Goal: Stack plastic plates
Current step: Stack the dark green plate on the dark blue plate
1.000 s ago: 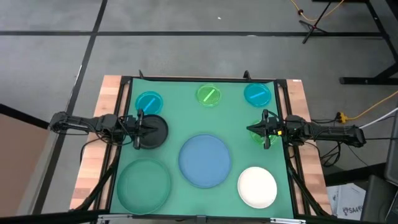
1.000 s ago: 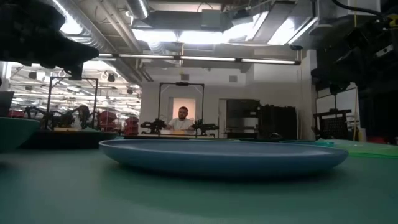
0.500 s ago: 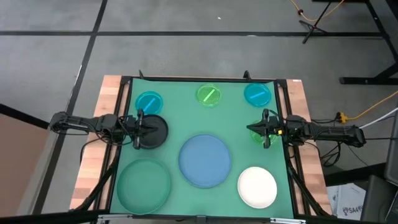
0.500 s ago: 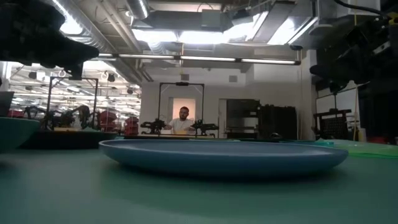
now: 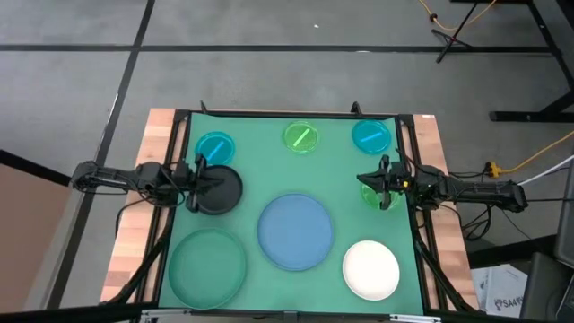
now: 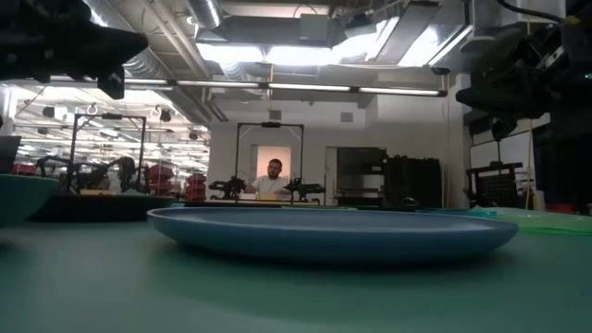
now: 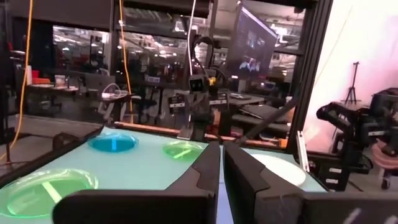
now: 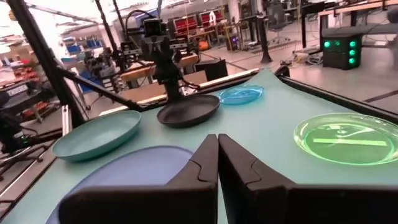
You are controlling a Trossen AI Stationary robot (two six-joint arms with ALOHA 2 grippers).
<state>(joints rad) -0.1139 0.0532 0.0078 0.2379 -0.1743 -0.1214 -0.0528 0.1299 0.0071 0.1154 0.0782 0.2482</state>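
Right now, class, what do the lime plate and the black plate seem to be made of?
Lime plate: likely thin translucent plastic, glossy; the mat shows through it. Black plate: probably opaque plastic, smooth with a slight sheen along its rim.

Bright ceiling lights overhead; low-view foreground blurred.

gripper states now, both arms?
Left gripper: shut, holding nothing, above the black plate.
Right gripper: shut, holding nothing.
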